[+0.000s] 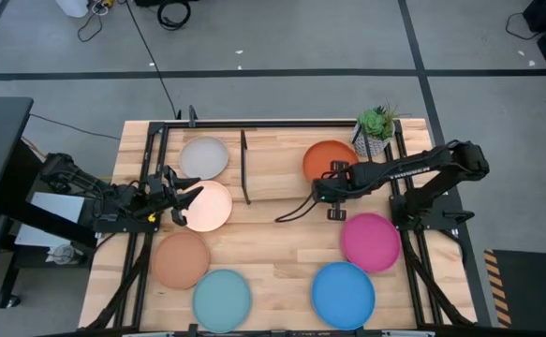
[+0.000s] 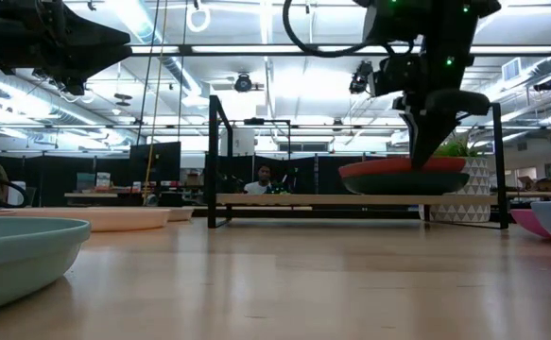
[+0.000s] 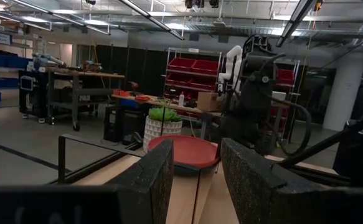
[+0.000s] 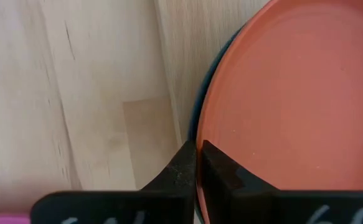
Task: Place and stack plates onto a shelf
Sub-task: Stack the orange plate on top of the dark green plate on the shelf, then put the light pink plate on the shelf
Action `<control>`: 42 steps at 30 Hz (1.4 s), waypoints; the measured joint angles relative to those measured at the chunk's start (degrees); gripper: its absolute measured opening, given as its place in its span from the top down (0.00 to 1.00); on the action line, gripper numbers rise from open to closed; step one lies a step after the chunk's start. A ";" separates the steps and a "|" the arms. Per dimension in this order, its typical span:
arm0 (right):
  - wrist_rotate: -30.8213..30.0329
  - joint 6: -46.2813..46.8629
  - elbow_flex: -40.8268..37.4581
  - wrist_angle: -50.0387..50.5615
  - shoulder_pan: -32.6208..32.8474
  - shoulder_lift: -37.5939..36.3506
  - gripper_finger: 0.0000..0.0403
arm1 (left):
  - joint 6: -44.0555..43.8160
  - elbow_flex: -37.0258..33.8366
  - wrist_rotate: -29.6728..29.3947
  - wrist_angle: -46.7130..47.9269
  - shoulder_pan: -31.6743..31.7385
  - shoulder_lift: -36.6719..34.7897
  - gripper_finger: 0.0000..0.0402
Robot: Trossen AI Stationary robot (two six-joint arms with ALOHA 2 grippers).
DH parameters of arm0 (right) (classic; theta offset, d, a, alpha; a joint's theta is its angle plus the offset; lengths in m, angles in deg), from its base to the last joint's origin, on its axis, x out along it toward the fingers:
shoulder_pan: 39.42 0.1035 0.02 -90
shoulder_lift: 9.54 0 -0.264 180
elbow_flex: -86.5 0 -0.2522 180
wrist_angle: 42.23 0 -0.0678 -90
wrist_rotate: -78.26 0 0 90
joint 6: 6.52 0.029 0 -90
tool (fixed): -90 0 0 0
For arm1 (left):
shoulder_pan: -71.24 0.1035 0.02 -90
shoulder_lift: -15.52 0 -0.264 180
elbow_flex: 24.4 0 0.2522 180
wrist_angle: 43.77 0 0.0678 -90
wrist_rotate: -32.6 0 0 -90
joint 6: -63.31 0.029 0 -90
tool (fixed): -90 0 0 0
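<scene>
The orange plate point(image 1: 329, 159) lies on the dark teal plate point(image 2: 417, 183) at the right end of the wooden shelf point(image 1: 277, 173). My right gripper point(image 1: 332, 190) is shut on the orange plate's near rim. My left gripper point(image 1: 186, 195) is open and empty above the left edge of the pale peach plate point(image 1: 209, 207). The grey-white plate point(image 1: 203, 156) lies left of the shelf. The tan point(image 1: 181, 259), light blue point(image 1: 222, 299), bright blue point(image 1: 343, 293) and magenta point(image 1: 370, 241) plates lie on the table nearer the front. My right gripper pinches the orange plate's rim point(image 4: 201, 134) on its near side between its two fingers, one finger point(image 4: 182, 167) outside the rim and one point(image 4: 221, 171) over the plate's inside. The fingers point down from above. The plate sits on the dark teal plate point(image 4: 195, 112).
A small potted plant point(image 1: 376, 131) stands at the shelf's far right corner. The shelf's black rod ends point(image 1: 244, 168) rise at either side. A black cable point(image 1: 296, 208) loops in the air by the right arm. Bare wood lies between shelf and front plates.
</scene>
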 joint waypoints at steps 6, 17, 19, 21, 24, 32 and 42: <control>0.05 -0.02 -1.12 -1.33 -0.71 0.00 0.91 | 0.00 0.00 0.00 0.00 -0.01 0.00 0.65; -0.83 -0.02 -0.61 -3.02 -0.72 0.04 0.84 | 0.02 0.00 0.00 0.02 0.00 0.01 0.65; -1.00 -0.02 0.08 -2.88 -0.72 0.04 0.82 | 0.05 0.00 0.00 0.02 0.00 0.01 0.65; -1.00 -0.02 1.20 -1.97 -0.72 0.07 0.80 | 0.05 0.00 0.00 0.02 0.00 0.01 0.65; -1.00 0.44 3.31 -0.72 -0.69 0.07 0.77 | 0.05 0.00 0.00 0.02 0.00 0.00 0.65; -1.77 3.52 2.56 -7.49 5.40 0.09 0.74 | 0.02 0.00 0.00 0.01 0.00 0.01 0.65; -7.84 2.92 -3.29 -25.37 13.23 0.09 0.73 | -0.02 0.00 0.00 -0.08 0.00 0.01 0.65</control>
